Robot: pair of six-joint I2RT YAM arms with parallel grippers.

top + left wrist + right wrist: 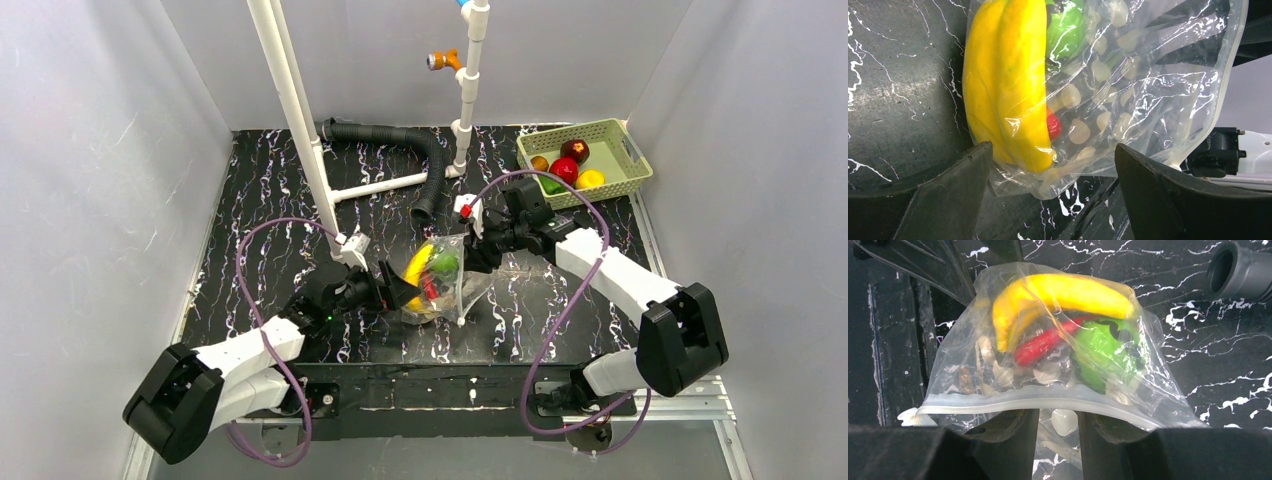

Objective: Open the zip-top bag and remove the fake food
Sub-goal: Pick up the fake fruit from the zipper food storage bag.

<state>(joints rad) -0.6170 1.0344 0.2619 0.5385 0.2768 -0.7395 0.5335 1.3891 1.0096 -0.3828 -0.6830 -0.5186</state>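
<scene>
The clear, dotted zip-top bag (452, 290) is resting on the black marbled table. It holds a yellow banana (418, 263), a green pepper (445, 263) and a red chili (430, 288). My right gripper (478, 250) is opening at the bag's top lip, just behind the zip strip (1048, 402); in its wrist view (1058, 435) the banana (1073, 290), chili (1043, 345) and pepper (1103, 350) lie beyond the zip. My left gripper (395, 290) is open, its fingers wide apart either side of the bag's bottom corner (1048, 185), close to the banana (1008, 75).
A green basket (615, 155) at the back right holds a dark red apple (574, 150), a lemon (590, 179) and other fruit. A white pipe frame (300, 110) and a black corrugated hose (420, 150) stand behind the bag.
</scene>
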